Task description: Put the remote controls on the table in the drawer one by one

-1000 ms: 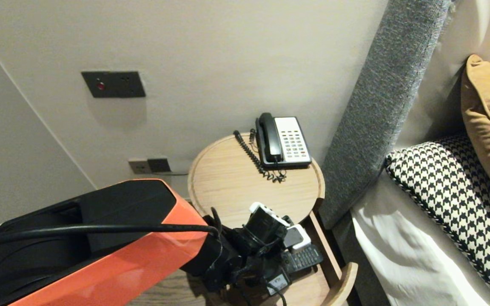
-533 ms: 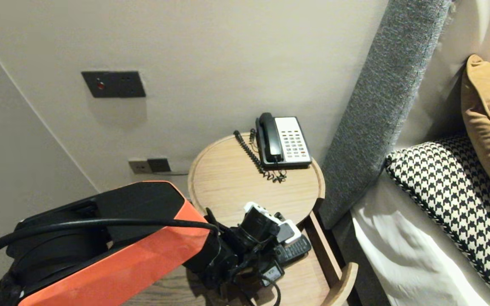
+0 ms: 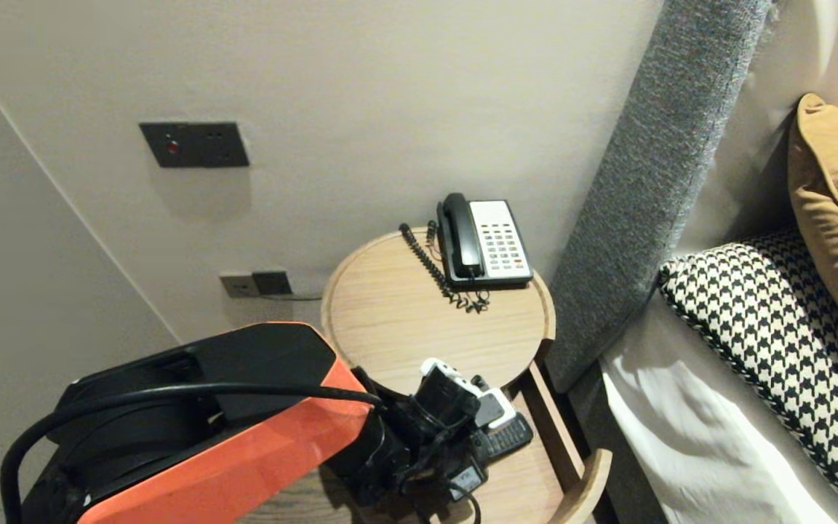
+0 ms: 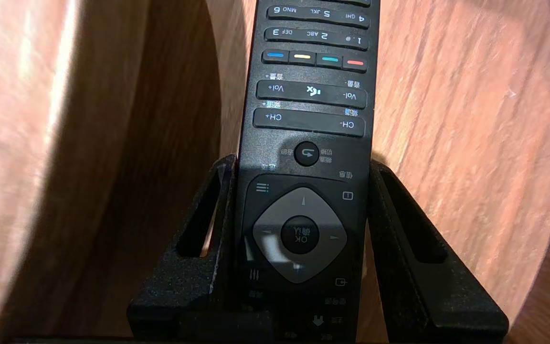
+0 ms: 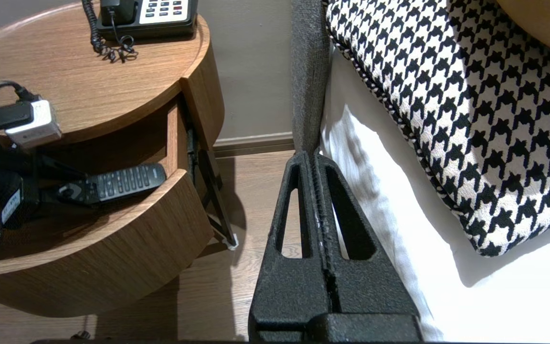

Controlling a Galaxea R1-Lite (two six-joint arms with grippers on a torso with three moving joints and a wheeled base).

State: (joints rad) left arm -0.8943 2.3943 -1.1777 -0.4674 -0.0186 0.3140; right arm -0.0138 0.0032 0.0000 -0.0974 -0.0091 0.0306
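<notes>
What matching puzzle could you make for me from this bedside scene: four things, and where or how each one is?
Things:
1. remote control
2. telephone
3. checked pillow
4. right tool

Places or states:
a. shut and empty, beside the bed
b. on the round tabletop
c. gripped by the left tool at the open drawer
d. lying on the bed

Pairs: 1-c, 2-b, 3-d, 4-a.

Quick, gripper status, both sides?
Left gripper: closed on the remote control, at the open drawer.
Right gripper: closed, holding nothing, beside the bed.
</notes>
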